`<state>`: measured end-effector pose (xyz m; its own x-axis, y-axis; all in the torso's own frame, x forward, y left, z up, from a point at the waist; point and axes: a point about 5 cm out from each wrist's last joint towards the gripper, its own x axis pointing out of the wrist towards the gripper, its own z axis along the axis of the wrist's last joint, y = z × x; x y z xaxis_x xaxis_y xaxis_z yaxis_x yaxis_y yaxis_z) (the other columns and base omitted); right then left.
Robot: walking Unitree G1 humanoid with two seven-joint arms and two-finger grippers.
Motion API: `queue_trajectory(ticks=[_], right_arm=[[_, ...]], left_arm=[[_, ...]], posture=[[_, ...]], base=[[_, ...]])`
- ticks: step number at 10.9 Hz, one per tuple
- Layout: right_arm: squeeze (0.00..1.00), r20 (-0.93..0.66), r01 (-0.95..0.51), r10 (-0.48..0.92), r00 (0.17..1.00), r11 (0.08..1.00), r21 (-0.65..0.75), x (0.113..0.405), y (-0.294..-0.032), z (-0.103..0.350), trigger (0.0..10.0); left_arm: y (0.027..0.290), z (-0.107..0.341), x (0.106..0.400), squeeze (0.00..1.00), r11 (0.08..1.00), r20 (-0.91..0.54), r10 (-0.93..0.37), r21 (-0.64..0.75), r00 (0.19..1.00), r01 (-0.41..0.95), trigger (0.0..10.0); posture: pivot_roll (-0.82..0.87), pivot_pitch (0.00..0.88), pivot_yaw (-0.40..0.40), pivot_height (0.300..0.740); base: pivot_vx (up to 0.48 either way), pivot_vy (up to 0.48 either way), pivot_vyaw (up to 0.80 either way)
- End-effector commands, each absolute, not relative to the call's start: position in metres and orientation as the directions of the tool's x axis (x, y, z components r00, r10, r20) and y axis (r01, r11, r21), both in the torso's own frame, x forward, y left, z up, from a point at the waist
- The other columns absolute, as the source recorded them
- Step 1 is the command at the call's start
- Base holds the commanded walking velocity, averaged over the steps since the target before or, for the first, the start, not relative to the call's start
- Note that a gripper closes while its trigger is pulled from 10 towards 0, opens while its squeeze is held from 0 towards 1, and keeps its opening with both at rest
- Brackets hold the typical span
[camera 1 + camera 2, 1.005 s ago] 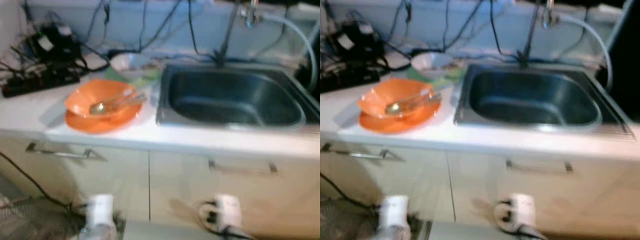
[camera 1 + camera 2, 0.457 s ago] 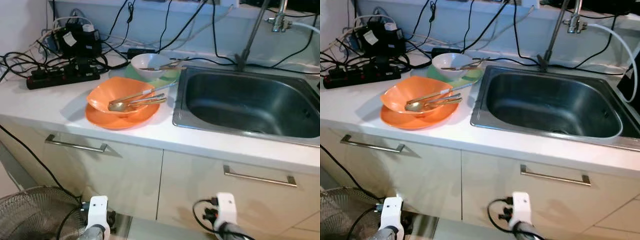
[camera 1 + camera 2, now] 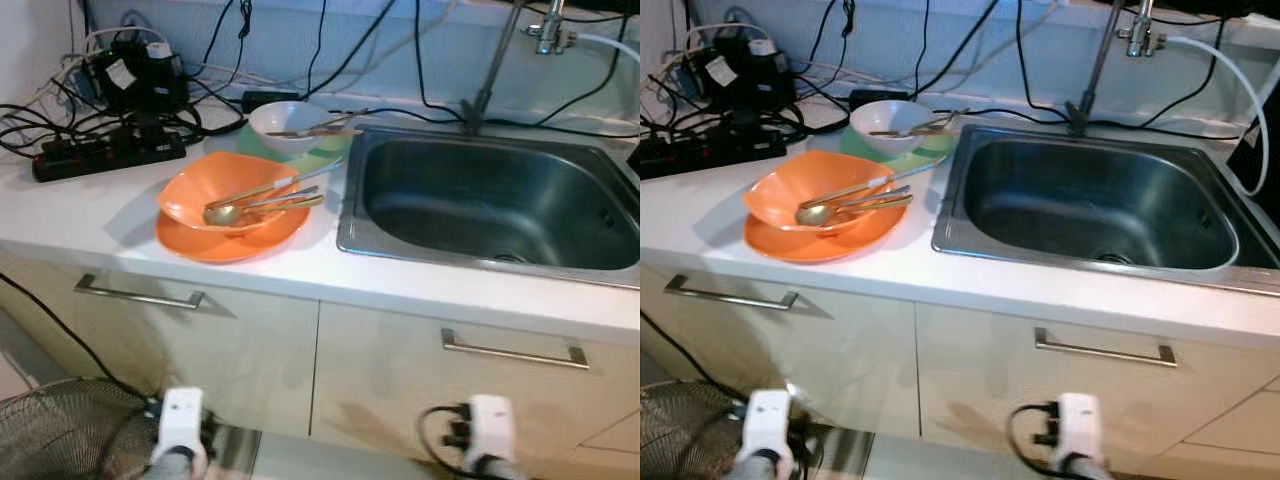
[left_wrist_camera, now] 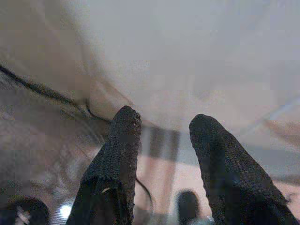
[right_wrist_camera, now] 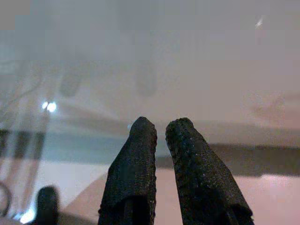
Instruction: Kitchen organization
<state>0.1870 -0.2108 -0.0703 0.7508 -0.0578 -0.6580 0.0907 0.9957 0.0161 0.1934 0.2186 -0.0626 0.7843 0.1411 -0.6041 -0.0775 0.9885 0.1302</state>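
Note:
On the white counter (image 3: pixel 90 215), left of the steel sink (image 3: pixel 490 205), an orange bowl (image 3: pixel 205 190) sits on an orange plate (image 3: pixel 215 243). A gold spoon (image 3: pixel 225 211) and other cutlery lie across the bowl. Behind it a white bowl (image 3: pixel 285 122) with cutlery over its rim rests on a green plate (image 3: pixel 325 155). Both arms hang low before the cabinet doors, left wrist (image 3: pixel 180 425) and right wrist (image 3: pixel 490 430). The left gripper (image 4: pixel 161 123) is open with nothing between its fingers. The right gripper (image 5: pixel 161 125) is shut and holds nothing.
A black power strip (image 3: pixel 105 152) and a tangle of cables fill the counter's back left. The tap (image 3: pixel 545 30) with a white hose stands behind the sink. Two cabinet handles (image 3: pixel 135 296) (image 3: pixel 512 350) face me. A fan's wire guard (image 3: pixel 60 435) stands on the floor, low left.
The camera has steadied and shifted slightly, so the whole scene sits a little differently. The dishes lie as before. Both wrists have spread a little further apart at the bottom edge.

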Motion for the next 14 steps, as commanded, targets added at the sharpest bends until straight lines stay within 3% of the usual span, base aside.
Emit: queue_trajectory(ticks=[1,3,4,7,11,14], right_arm=[[0.0,-0.593,0.129,-0.118,0.796,0.991,-0.025,0.193,-0.225,-0.061,10.0],[0.0,-0.44,0.166,-0.201,0.875,0.979,-0.118,0.207,-0.251,-0.038,10.0],[0.0,-0.292,0.155,-0.176,0.94,0.984,-0.094,0.219,-0.251,-0.017,10.0],[0.0,-0.112,0.133,-0.144,0.983,0.986,-0.102,0.217,-0.238,0.006,10.0],[0.0,0.098,0.221,-0.21,0.973,0.968,-0.121,0.201,-0.246,0.063,10.0],[0.0,0.27,0.217,-0.178,0.946,0.968,-0.122,0.223,-0.233,0.123,10.0]], left_arm=[[0.222,-0.056,0.197,0.0,0.983,-0.545,0.147,0.177,0.826,-0.058,10.0],[0.234,-0.032,0.208,0.0,0.967,-0.37,0.163,0.245,0.915,-0.073,10.0],[0.241,-0.011,0.216,0.0,0.958,-0.233,0.189,0.255,0.954,-0.128,10.0],[0.232,0.021,0.21,0.0,0.951,-0.062,0.176,0.269,0.982,-0.154,10.0],[0.221,0.074,0.193,0.0,0.933,0.113,0.176,0.299,0.978,-0.202,10.0],[0.209,0.119,0.21,0.0,0.922,0.249,0.133,0.324,0.959,-0.212,10.0]], posture=[[0.17,0.0,-0.016,0.74],[0.17,0.02,-0.009,0.74],[0.17,0.035,-0.006,0.74],[0.17,0.061,-0.006,0.74],[0.16,0.08,-0.016,0.74],[0.16,0.077,-0.021,0.74]], base=[[0.0,0.0,0.0],[0.0,0.0,0.0],[0.0,0.0,0.0],[0.0,0.0,0.0],[0.0,0.0,0.0],[0.0,0.0,0.0]])
